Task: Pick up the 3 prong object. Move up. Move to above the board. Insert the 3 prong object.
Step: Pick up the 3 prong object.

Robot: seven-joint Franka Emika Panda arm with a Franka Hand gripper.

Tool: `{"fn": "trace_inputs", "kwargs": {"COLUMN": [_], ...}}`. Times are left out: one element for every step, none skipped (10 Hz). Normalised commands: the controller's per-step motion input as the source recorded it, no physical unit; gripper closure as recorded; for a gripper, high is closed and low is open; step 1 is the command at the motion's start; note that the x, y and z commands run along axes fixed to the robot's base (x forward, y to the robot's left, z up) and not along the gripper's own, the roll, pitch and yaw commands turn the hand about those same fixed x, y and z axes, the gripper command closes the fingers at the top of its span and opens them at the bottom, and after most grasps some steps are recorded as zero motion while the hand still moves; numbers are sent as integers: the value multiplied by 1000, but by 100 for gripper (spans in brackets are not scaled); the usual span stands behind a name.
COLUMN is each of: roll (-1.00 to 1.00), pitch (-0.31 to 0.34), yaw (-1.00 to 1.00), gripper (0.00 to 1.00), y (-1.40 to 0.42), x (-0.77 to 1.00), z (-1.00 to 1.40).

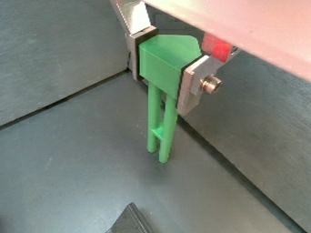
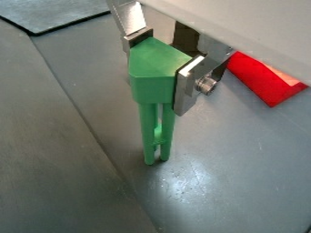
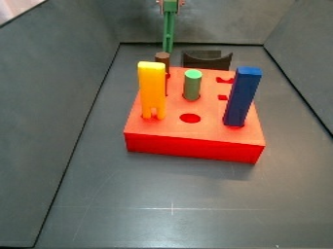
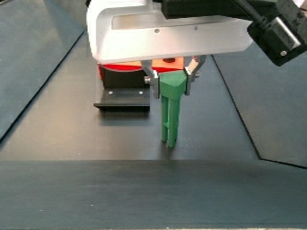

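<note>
My gripper [image 4: 171, 78] is shut on the 3 prong object [image 4: 171, 112], a slender bright-green bar hanging upright from the jaws with its prongs pointing down. In both wrist views the silver fingers [image 1: 192, 80] clamp its wide green head [image 2: 155, 68], and the prongs [image 1: 159, 123] reach down close to the grey floor; contact cannot be told. The board [image 3: 196, 131], a thick red slab, lies in front of the gripper [image 3: 169, 8] in a side view. The bar [image 3: 166, 37] hangs beyond the board's far edge, not over it. A corner of the board [image 2: 261, 77] shows in a wrist view.
On the board stand a yellow block [image 3: 152, 88], a short green cylinder [image 3: 193, 84] and a blue block [image 3: 242, 95]. The dark fixture [image 3: 204, 59] sits on the floor between the board and the gripper, also seen as the fixture [image 4: 122, 97]. Grey walls [image 3: 78, 88] slope up on both sides.
</note>
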Motion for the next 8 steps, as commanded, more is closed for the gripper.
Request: {"fn": "trace_inputs", "kwargs": {"roll": [0,0,0,0,0,0,0,0], "pitch": [0,0,0,0,0,0,0,0], "yaw": [0,0,0,0,0,0,0,0], "gripper": [100,100,100,100,100,100,100,100], "y": [0,0,0,0,0,0,0,0], "x": [0,0,0,0,0,0,0,0], "z": [0,0,0,0,0,0,0,0]}}
